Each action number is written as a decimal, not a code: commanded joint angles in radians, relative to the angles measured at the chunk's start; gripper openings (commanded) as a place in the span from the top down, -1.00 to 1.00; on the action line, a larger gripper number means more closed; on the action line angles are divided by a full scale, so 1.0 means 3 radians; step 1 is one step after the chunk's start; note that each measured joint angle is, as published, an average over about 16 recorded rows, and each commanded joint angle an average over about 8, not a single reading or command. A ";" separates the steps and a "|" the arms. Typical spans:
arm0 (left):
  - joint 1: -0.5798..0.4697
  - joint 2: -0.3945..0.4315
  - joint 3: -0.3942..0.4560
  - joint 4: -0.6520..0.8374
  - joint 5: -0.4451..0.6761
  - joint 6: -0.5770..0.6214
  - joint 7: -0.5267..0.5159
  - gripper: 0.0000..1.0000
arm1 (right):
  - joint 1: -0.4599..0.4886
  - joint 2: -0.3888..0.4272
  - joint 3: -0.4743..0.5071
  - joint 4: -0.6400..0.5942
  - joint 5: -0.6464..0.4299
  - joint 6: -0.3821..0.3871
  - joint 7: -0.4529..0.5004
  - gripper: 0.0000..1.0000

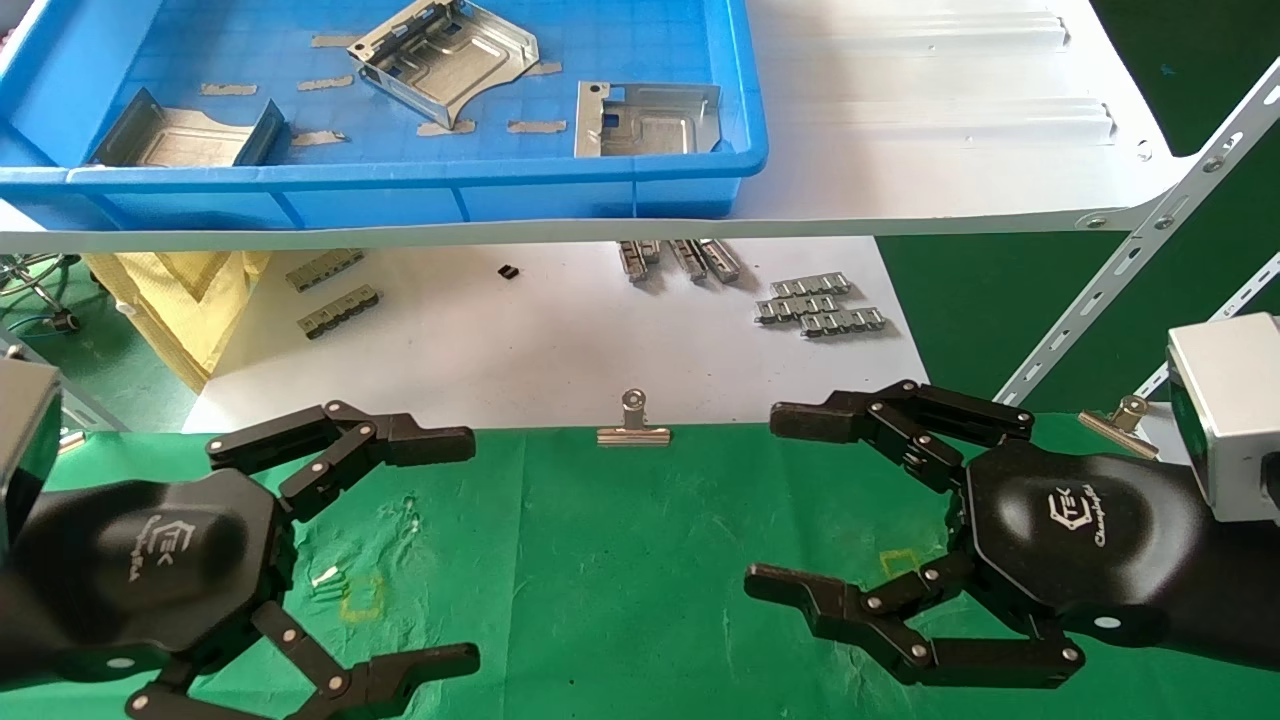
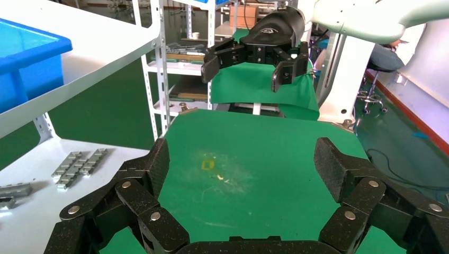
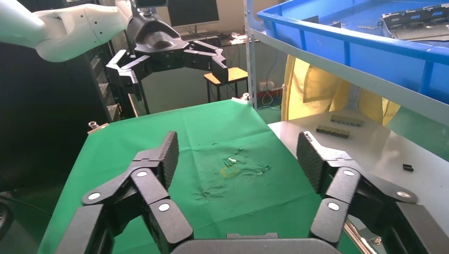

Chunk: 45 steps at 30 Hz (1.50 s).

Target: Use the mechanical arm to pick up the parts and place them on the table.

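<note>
Left pincer (image 1: 395, 545) and right pincer (image 1: 850, 520), spread wide, empty, hovering above green counter (image 1: 620, 560) at frame bottom. Judged pre-reach: nothing picked yet. Next: lift toward blue tray (image 1: 400, 190), upper left, holding parts (image 1: 445, 60), (image 1: 645, 120), (image 1: 190, 135); clench one flange.

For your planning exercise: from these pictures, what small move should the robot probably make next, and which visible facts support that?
Probably lift the left gripper up toward the blue tray and the nearest part. Both grippers, the right gripper too, are open and empty over the green table, which holds no part, while three parts lie in the tray on the shelf above.
</note>
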 commanded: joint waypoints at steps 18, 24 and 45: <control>0.0001 -0.0001 0.0000 -0.0002 -0.0001 0.0000 0.0000 -1.00 | 0.0000 0.0000 0.0000 0.0000 0.0000 0.0000 0.0000 1.00; -0.0109 0.0010 -0.0010 0.0005 0.0038 -0.0056 -0.0019 -1.00 | 0.0000 0.0000 0.0000 0.0000 0.0000 0.0000 0.0000 1.00; -0.2690 0.1352 0.0575 0.2743 0.1596 -0.1125 0.0235 -1.00 | 0.0000 0.0000 0.0000 0.0000 0.0000 0.0000 0.0000 1.00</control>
